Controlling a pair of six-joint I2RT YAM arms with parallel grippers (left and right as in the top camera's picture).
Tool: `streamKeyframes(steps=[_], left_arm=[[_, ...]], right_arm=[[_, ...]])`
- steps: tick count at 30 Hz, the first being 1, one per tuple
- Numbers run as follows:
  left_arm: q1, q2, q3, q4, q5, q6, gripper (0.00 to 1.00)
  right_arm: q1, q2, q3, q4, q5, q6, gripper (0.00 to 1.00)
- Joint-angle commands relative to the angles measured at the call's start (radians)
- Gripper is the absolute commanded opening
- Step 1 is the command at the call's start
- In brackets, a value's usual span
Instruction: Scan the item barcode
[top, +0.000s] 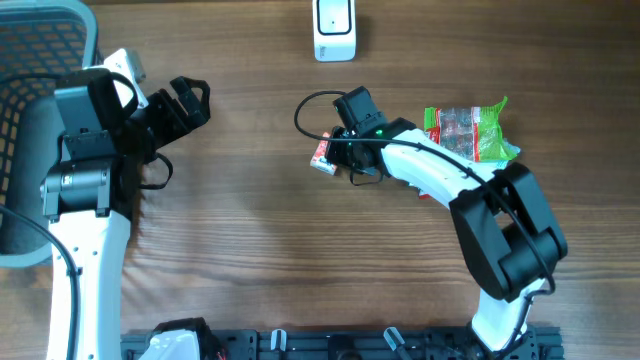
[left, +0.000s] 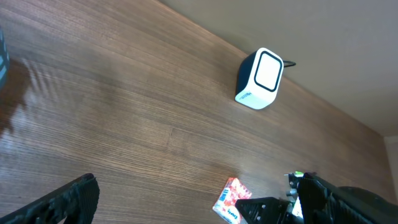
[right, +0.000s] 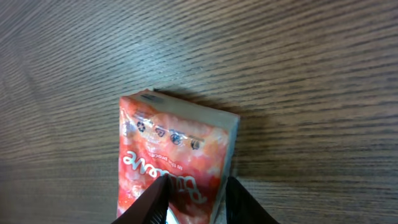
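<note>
The item is a small red-and-white box (top: 321, 154) lying on the wooden table left of centre. My right gripper (top: 337, 156) is part open at the box. In the right wrist view its fingertips (right: 155, 198) are apart over the near end of the box (right: 177, 149), with the printed face up. The white scanner (top: 334, 28) stands at the table's far edge, well above the box. My left gripper (top: 186, 104) hangs open at the left, holding nothing. The left wrist view takes in the scanner (left: 260, 79) and the box (left: 229, 199).
A clear bag with green and red print (top: 470, 131) lies just right of my right arm. A grey mesh basket (top: 35, 60) fills the far left corner. The right arm's black cable loops above the box.
</note>
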Motion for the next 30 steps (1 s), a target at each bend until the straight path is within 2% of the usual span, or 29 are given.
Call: streamKeyframes(steps=[1, 5, 7, 8, 11, 15, 18, 24, 30], left_arm=[[0.005, 0.003, 0.0, 0.003, 0.015, 0.02, 1.0], [0.005, 0.003, 0.0, 0.003, 0.015, 0.02, 1.0], [0.005, 0.003, 0.0, 0.003, 0.015, 0.02, 1.0], [0.005, 0.003, 0.0, 0.003, 0.015, 0.02, 1.0], [0.005, 0.003, 0.0, 0.003, 0.015, 0.02, 1.0], [0.005, 0.003, 0.0, 0.003, 0.015, 0.02, 1.0], [0.005, 0.003, 0.0, 0.003, 0.015, 0.02, 1.0], [0.005, 0.003, 0.0, 0.003, 0.015, 0.02, 1.0], [0.005, 0.003, 0.0, 0.003, 0.015, 0.02, 1.0]], right_arm=[[0.0, 0.038, 0.002, 0.003, -0.02, 0.03, 0.31], [0.0, 0.04, 0.002, 0.003, -0.027, 0.027, 0.3], [0.0, 0.04, 0.002, 0.002, -0.027, 0.027, 0.23], [0.0, 0.04, 0.002, 0.001, -0.027, 0.027, 0.22], [0.0, 0.042, 0.002, -0.002, -0.023, 0.026, 0.27], [-0.012, 0.026, 0.007, 0.01, -0.082, -0.018, 0.25], [-0.031, -0.036, 0.007, 0.014, -0.122, -0.083, 0.32], [-0.027, -0.097, 0.005, -0.013, -0.112, -0.074, 0.39], [-0.023, -0.082, -0.049, 0.005, -0.107, -0.025, 0.35]])
